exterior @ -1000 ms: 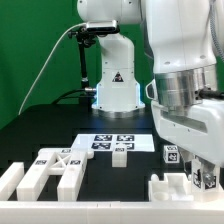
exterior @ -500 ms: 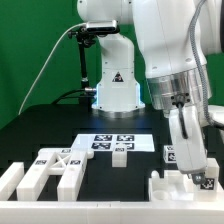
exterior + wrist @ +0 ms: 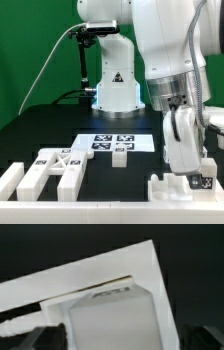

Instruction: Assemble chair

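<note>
Exterior view puts your claw (image 3: pixel 200 176) low over the white chair piece (image 3: pixel 165 188) at the front of the surface (image 3: pixel 45 125), on the exterior view's right. Wrist view shows its fingers (image 3: pixel 45 333) spread wide astride that piece and, as I judge it, not clamped. Little is joined: the cross-braced frame (image 3: pixel 60 168) and small block (image 3: pixel 120 152) lie loose, well apart. No containers show.
</note>
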### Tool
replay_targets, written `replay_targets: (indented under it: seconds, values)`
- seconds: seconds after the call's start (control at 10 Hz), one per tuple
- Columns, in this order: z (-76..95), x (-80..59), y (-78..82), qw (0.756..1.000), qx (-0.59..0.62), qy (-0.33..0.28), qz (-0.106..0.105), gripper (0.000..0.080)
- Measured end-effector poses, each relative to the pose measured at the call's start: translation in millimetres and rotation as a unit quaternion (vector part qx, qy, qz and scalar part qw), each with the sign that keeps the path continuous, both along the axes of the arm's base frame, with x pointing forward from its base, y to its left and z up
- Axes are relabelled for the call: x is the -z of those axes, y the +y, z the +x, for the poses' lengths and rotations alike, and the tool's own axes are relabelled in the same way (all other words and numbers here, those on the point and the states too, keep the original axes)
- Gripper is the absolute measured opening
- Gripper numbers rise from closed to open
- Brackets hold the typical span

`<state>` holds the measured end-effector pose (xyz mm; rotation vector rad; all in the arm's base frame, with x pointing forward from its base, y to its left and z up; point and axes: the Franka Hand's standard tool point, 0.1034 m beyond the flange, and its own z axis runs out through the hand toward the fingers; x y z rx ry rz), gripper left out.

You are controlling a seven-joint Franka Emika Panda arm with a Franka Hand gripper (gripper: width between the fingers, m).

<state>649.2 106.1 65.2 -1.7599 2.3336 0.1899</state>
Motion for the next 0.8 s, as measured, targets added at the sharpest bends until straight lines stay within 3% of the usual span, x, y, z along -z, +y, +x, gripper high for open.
replay_targets:
  seconds: [0.1, 0.3, 0.4, 0.8]
  values:
    - [1.5, -6.8, -0.5, 1.0, -0.01, -0.005, 0.001, 0.0627]
    - [12.6, -31.2, -24.7, 0.998, -0.051, -0.035, -0.005, 0.0645]
    - [15.8, -33.9, -32.5, 0.998, -0.056, -0.04, -0.007, 0.0648]
    - [15.0, -31.1, -30.6, 0.998, -0.057, -0.039, -0.008, 0.0648]
